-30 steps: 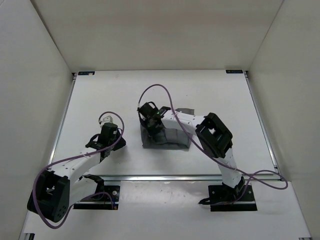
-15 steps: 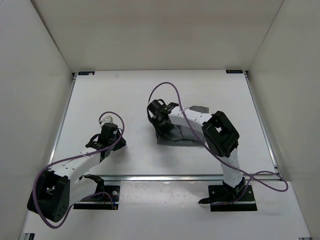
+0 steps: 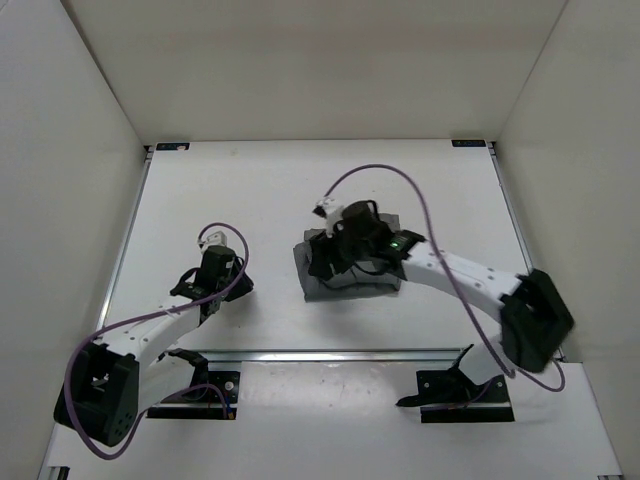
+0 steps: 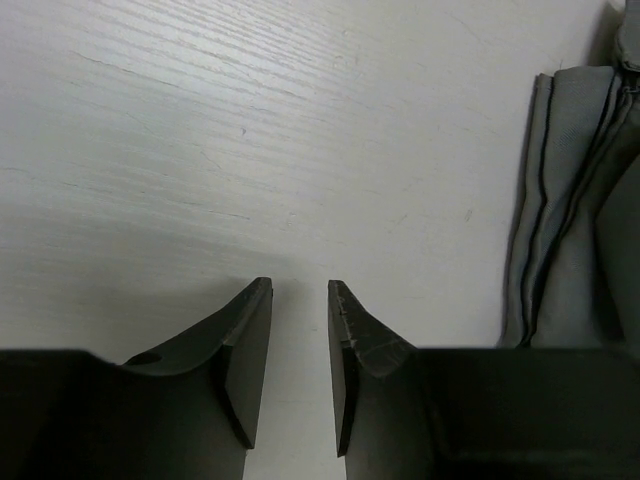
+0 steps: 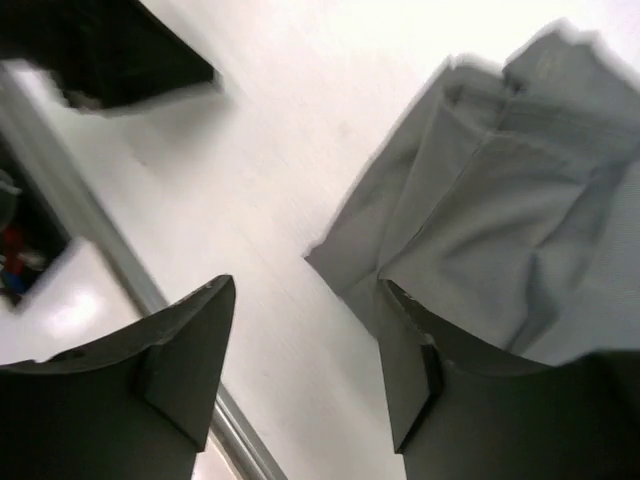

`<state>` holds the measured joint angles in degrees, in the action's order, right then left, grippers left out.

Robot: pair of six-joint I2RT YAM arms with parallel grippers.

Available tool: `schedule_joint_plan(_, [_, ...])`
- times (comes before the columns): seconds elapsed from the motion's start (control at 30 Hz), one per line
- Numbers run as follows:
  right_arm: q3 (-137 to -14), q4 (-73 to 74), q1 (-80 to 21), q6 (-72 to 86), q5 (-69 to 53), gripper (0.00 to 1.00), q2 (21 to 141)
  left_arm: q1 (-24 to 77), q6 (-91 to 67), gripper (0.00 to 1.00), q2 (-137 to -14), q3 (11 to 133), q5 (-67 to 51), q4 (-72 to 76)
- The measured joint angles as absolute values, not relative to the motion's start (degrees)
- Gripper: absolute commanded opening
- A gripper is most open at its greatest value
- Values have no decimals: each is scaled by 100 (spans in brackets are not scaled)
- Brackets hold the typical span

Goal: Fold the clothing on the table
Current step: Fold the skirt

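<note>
Right tool (image 5: 303,290) newly off folded clothing (image 5: 500,200)

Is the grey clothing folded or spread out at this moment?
Folded: the clothing lies as a compact bundle on the table, and the left wrist view shows several stacked layer edges along its side.

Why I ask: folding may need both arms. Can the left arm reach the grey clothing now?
Probably yes: only bare table lies between the left arm and the clothing's near edge; the right arm hangs above it.
</note>
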<state>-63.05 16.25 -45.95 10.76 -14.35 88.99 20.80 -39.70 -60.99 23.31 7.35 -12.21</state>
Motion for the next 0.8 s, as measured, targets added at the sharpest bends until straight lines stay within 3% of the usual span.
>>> schedule_joint_plan(0.07, [-5537, 915, -4340, 1219, -1708, 54, 7959, 2051, -3942, 43, -6047, 2340, 663, -1234])
schedule_joint_plan(0.17, [-4893, 510, -3911, 1402, -1717, 59, 6989, 2036, -3833, 44, -6062, 2486, 462, -1310])
schedule_joint_plan(0.33, [-4713, 462, -3304, 1507, -1651, 63, 6659, 2174, -3660, 51, -6580, 3107, 137, -1446])
schedule_joint_plan(0.53, [-4097, 674, -2910, 1503, -1551, 64, 6204, 2296, -3588, 73, -6591, 3159, -252, -1455])
schedule_joint_plan(0.6, [-3983, 692, -2867, 1498, -1553, 65, 6082, 2300, -3575, 76, -6431, 3144, -294, -1466])
schedule_joint_plan(0.73, [-3946, 703, -2882, 1481, -1546, 65, 6034, 2305, -3522, 99, -6038, 3144, -360, -1452])
schedule_joint_plan(0.8, [-3946, 698, -2923, 1481, -1542, 65, 6034, 2305, -3498, 98, -5918, 3144, -388, -1452])
